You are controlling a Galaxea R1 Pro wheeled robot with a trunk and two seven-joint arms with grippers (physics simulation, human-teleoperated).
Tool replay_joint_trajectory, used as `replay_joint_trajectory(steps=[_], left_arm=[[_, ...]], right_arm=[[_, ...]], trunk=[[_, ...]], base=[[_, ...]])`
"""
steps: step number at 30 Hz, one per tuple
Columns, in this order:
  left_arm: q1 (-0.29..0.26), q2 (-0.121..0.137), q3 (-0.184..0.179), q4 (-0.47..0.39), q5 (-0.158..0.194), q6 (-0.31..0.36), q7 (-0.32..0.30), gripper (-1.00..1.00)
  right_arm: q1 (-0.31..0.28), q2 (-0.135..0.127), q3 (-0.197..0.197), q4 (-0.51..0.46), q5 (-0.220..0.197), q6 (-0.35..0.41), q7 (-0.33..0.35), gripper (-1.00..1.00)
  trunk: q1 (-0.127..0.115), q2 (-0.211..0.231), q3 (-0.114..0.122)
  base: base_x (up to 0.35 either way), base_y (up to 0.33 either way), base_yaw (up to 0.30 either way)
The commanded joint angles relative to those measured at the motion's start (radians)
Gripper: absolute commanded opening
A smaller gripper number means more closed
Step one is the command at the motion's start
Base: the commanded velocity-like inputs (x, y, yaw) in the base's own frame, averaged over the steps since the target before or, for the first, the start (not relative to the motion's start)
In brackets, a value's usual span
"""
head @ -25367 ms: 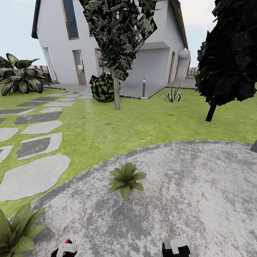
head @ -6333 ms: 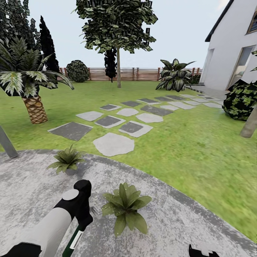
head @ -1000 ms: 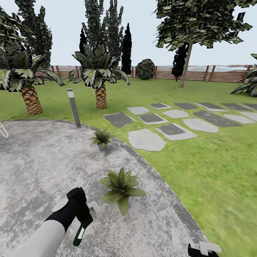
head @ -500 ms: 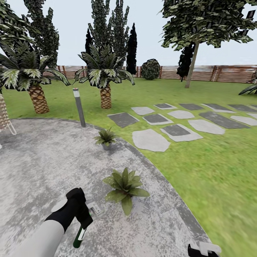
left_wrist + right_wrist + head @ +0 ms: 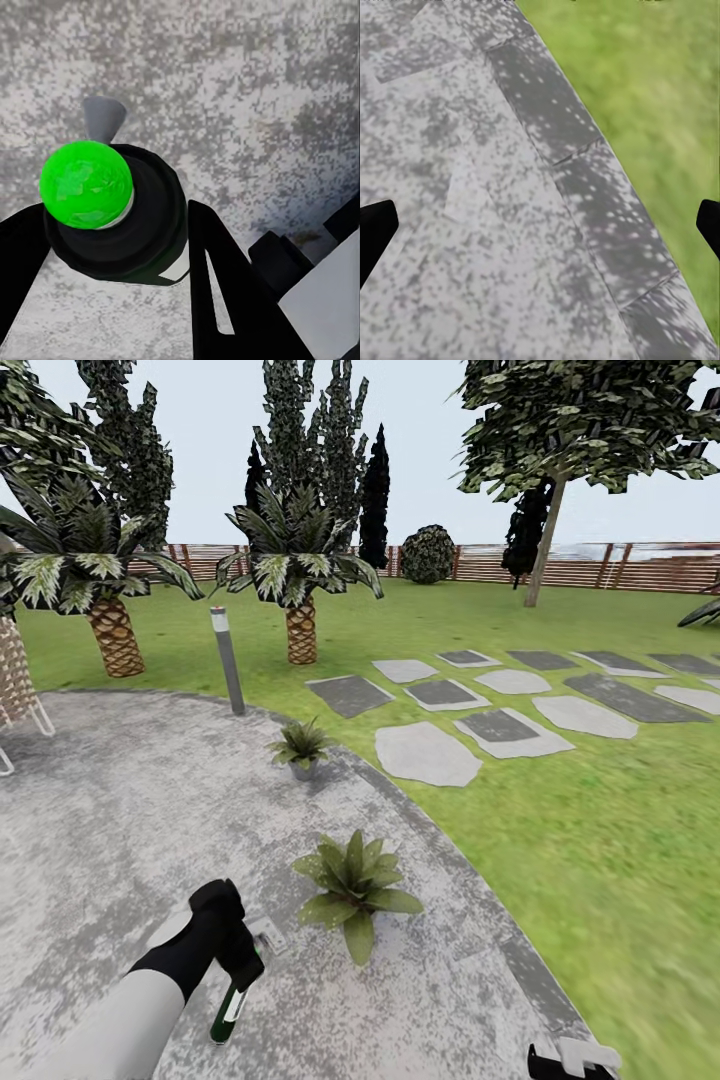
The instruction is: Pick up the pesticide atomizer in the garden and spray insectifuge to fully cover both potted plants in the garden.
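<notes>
My left gripper (image 5: 238, 963) hangs low over the round grey patio (image 5: 100, 830), shut on the pesticide atomizer (image 5: 229, 1008), a slim dark green bottle with a white label. In the left wrist view its black top with a bright green cap (image 5: 86, 184) sits between the black fingers (image 5: 217, 292) of the left gripper (image 5: 116, 247). The nearer potted plant (image 5: 352, 882) stands just right of the bottle. A second potted plant (image 5: 300, 745) stands farther off at the patio's edge. My right gripper (image 5: 572, 1058) is low at the right, and in the right wrist view the right gripper (image 5: 540, 225) is open over the patio's rim.
A grey lamp post (image 5: 228, 660) stands at the patio's far edge, with a wicker chair (image 5: 15, 685) at the left. Two palm shrubs (image 5: 298, 575) grow on the lawn (image 5: 600, 840) behind. Stepping stones (image 5: 428, 752) run off to the right toward the slatted fence (image 5: 600, 565).
The whole view has swung a little to the left, bringing more of the wicker chair into sight. My left gripper keeps the atomizer held in about the same place beside the nearer plant.
</notes>
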Motion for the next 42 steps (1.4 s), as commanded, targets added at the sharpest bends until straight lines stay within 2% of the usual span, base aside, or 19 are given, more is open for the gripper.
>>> replay_joint_trajectory(steps=[1,7,11,14,16,18,21,36,42], left_arm=[[-0.001,0.000,-0.002,-0.003,-0.006,0.007,-0.007,-1.00],[-0.007,-0.001,-0.004,-0.006,-0.010,0.009,-0.005,-1.00],[-0.062,-0.002,-0.003,-0.004,-0.011,0.012,-0.014,-1.00],[-0.139,-0.003,-0.005,-0.004,-0.020,0.029,-0.100,-1.00],[-0.158,-0.001,-0.007,-0.004,-0.035,0.061,-0.123,-1.00],[-0.160,0.003,-0.008,-0.002,-0.059,0.076,-0.131,-1.00],[-0.154,0.007,-0.012,-0.001,-0.071,0.079,-0.134,-1.00],[-0.153,0.003,-0.017,0.003,-0.074,0.079,-0.134,-1.00],[-0.153,0.006,-0.015,0.004,-0.074,0.081,-0.134,-1.00]], right_arm=[[-0.001,-0.001,0.009,0.001,-0.009,-0.003,-0.002,1.00],[-0.001,-0.005,0.010,0.002,-0.008,-0.002,-0.001,1.00],[-0.001,-0.005,0.010,0.002,-0.007,-0.002,-0.001,1.00],[-0.001,-0.003,0.010,0.001,-0.009,-0.001,-0.001,1.00],[-0.001,-0.002,0.010,0.000,-0.009,-0.002,-0.002,1.00],[-0.001,-0.002,0.010,-0.001,-0.009,-0.003,-0.003,1.00],[-0.001,-0.003,0.010,0.000,-0.009,-0.003,-0.003,1.00],[-0.001,-0.003,0.010,0.000,-0.009,-0.003,-0.003,1.00],[-0.001,-0.003,0.010,-0.001,-0.009,-0.003,-0.003,1.00]], trunk=[[0.000,0.000,-0.001],[0.000,0.000,-0.001],[0.000,0.000,-0.001],[0.000,0.000,-0.001],[0.000,0.000,-0.001],[0.000,0.000,-0.001],[0.000,0.000,-0.001],[0.000,0.000,-0.001],[0.000,0.000,-0.001]], base=[[0.098,0.000,0.000],[0.105,-0.061,0.000],[0.004,-0.003,0.000],[0.000,0.000,0.002],[0.000,0.000,0.133],[0.000,0.000,0.234],[0.000,0.000,0.232],[0.108,-0.206,0.012],[-0.044,-0.140,0.200]])
